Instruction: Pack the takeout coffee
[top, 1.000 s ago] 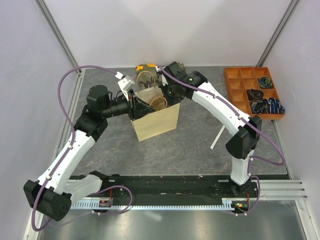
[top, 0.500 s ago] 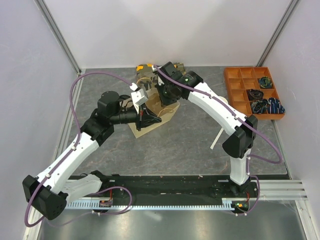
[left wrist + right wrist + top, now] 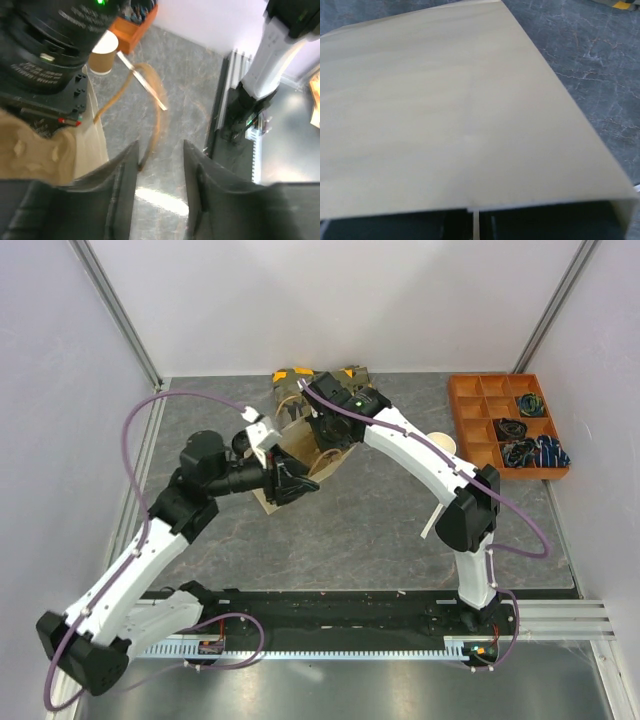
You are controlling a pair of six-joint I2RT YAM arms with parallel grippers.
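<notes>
The brown paper bag (image 3: 338, 462) stands upright on the grey table, its flat side filling the right wrist view (image 3: 460, 110). My right gripper (image 3: 322, 435) is shut on the bag's edge, with a thin pale strip pinched between its dark fingers (image 3: 476, 227). My left gripper (image 3: 300, 485) is open at the bag's near side. In the left wrist view (image 3: 160, 147) the bag's paper handle (image 3: 155, 100) hangs beside its left finger and the floor shows through the gap. I cannot pick out the takeout coffee with its black lid in any view.
A lidless tan cup (image 3: 441, 445) stands right of the bag, also in the left wrist view (image 3: 102, 54). A pale stirrer (image 3: 436, 513) lies near it. The pulp cup carrier (image 3: 290, 392) sits inside the bag. An orange compartment tray (image 3: 508, 425) is at the far right.
The bag stood upright a second ago and still stands upright. My left gripper has let go of its handle and moved to its near side. My right arm has swung left.
</notes>
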